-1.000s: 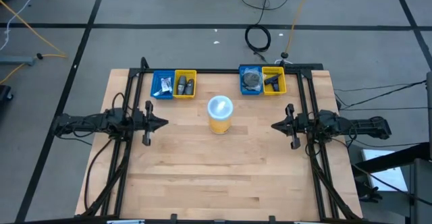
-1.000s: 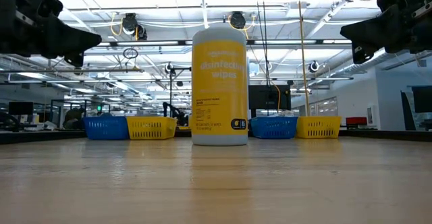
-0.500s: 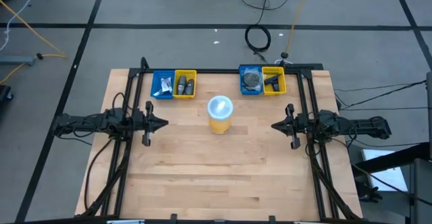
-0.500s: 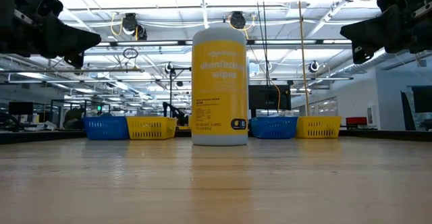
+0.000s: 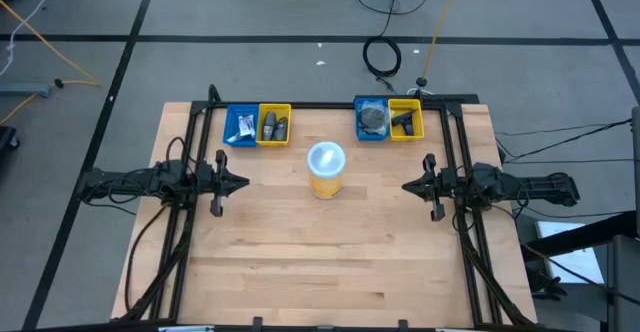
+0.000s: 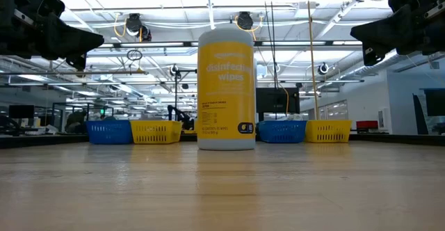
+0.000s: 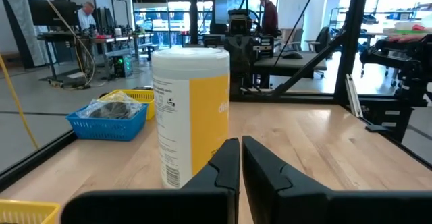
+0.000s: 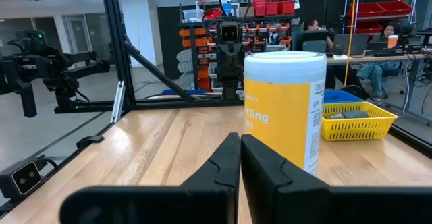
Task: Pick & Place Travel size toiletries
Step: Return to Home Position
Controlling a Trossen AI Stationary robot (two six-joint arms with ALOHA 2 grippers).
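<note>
The toiletries lie in four small bins at the table's far edge. A blue bin (image 5: 240, 125) holds small white tubes, and the yellow bin (image 5: 274, 125) beside it holds dark bottles (image 8: 349, 115). Farther right, a blue bin (image 5: 371, 119) holds clear-wrapped dark discs (image 7: 109, 108), and a yellow bin (image 5: 405, 119) holds a dark item. My left gripper (image 5: 240, 183) hovers shut over the table's left side. My right gripper (image 5: 408, 186) hovers shut over the right side. Both point toward the table's middle, and each is raised above the table in the low view.
A tall yellow wipes canister with a white lid (image 5: 326, 168) (image 6: 226, 88) stands upright in the table's middle, between the two grippers. Bare wooden tabletop (image 5: 330, 262) stretches toward the near edge. A black frame runs along the far and side edges. People show in the room beyond.
</note>
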